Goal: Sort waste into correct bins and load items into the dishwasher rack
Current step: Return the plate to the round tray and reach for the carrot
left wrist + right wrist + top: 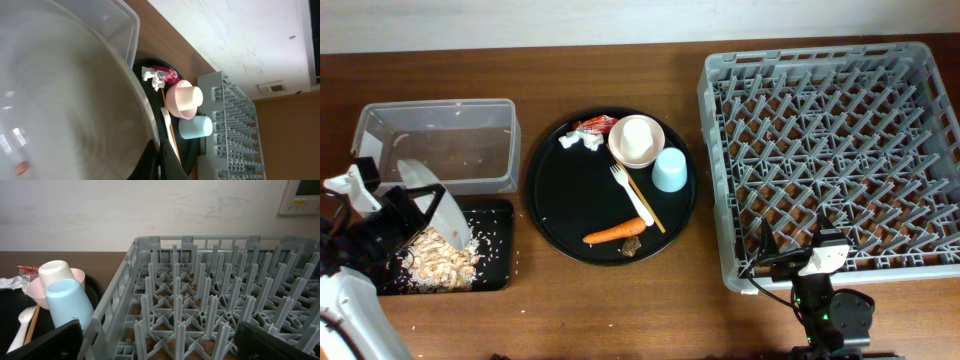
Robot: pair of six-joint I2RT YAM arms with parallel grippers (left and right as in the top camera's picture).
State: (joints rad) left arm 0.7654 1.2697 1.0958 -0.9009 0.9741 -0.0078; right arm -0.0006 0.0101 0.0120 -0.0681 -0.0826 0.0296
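Observation:
My left gripper (412,212) is shut on the rim of the pale grey plate (432,205), holding it tilted over the shallow black rectangular tray (502,250), where pale crumbs (440,262) lie. The plate (65,100) fills the left half of the left wrist view, with the jaws (160,160) on its edge. The clear tub (440,106) stands behind. On the round black tray (555,215) are a carrot (613,233), brown scrap (632,246), red wrapper (593,126), crumpled paper (582,141), pinkish bowl (638,142) with the small white cup (54,270) in it, blue cup (670,170), fork (632,193) and chopsticks (648,205). My right gripper (795,258) is open and empty at the front edge of the grey rack (715,180).
Loose crumbs lie in the black rectangular tray. The rack (120,295) holds nothing among its pegs. The round tray lies between the bins and the rack, close to the rack's left wall.

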